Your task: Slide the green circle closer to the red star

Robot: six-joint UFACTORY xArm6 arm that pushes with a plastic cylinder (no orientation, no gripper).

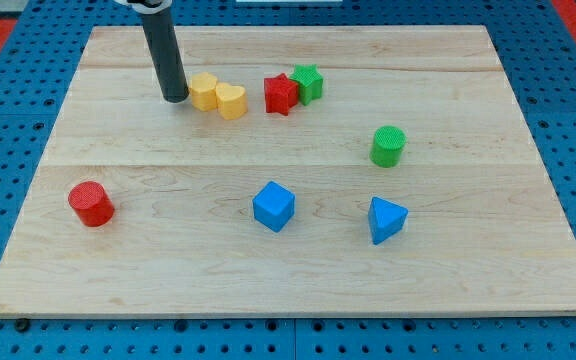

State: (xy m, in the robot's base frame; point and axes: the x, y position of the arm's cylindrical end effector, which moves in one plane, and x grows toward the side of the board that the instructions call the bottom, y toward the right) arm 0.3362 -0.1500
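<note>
My tip (175, 98) rests on the table (118, 260), far to the view's left of the red star (280, 94); it has no fingers. The green circle (388, 146) stands lower right of the star, apart.

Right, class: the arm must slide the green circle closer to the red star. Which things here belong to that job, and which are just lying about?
Belong to the job:
green circle
red star
my tip, left of the yellow blocks

Lying about:
green star
yellow hexagon
yellow heart
red circle
blue cube
blue triangle
</note>
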